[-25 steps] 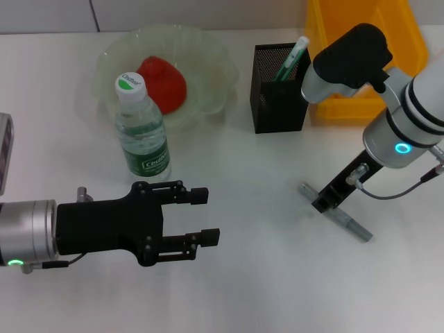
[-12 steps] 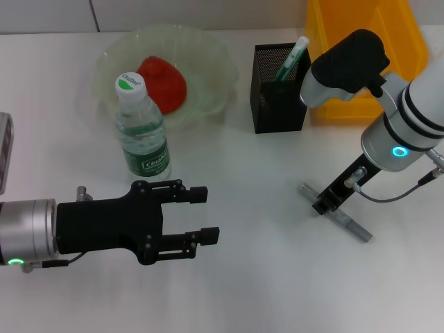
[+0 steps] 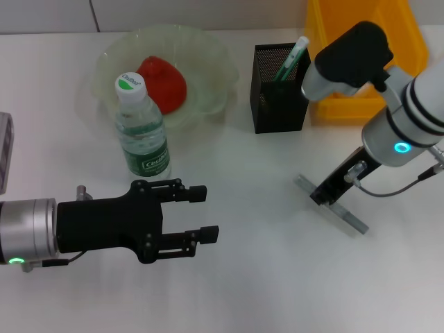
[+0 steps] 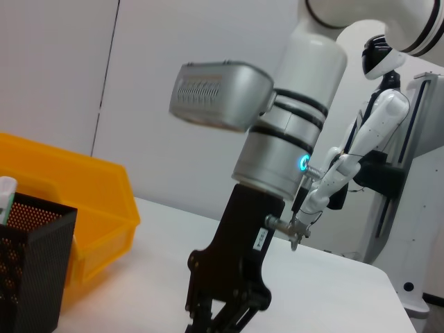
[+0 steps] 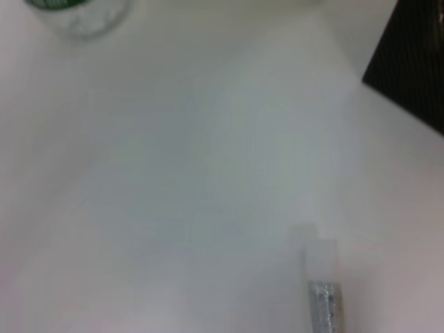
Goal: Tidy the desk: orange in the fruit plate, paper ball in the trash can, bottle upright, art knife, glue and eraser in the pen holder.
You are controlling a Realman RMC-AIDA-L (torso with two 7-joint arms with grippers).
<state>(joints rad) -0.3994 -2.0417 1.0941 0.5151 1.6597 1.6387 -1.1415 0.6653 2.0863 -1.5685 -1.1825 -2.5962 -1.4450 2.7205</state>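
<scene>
Head looks down; both wrists share the pen holder (image 3: 279, 87).

Little readable text here. The bottle (image 3: 142, 128) has a white-and-green cap (image 3: 130, 82) with dark lettering on top, too small to make out. Its green label (image 3: 154, 164) carries a white-outlined logo word, partly readable as 'Cestbon'. In the left wrist view, the black mount (image 4: 244, 244) above the right hand has a small white sticker (image 4: 261, 238) with tiny print, not legible. No other text, numbers or signs can be read.
</scene>
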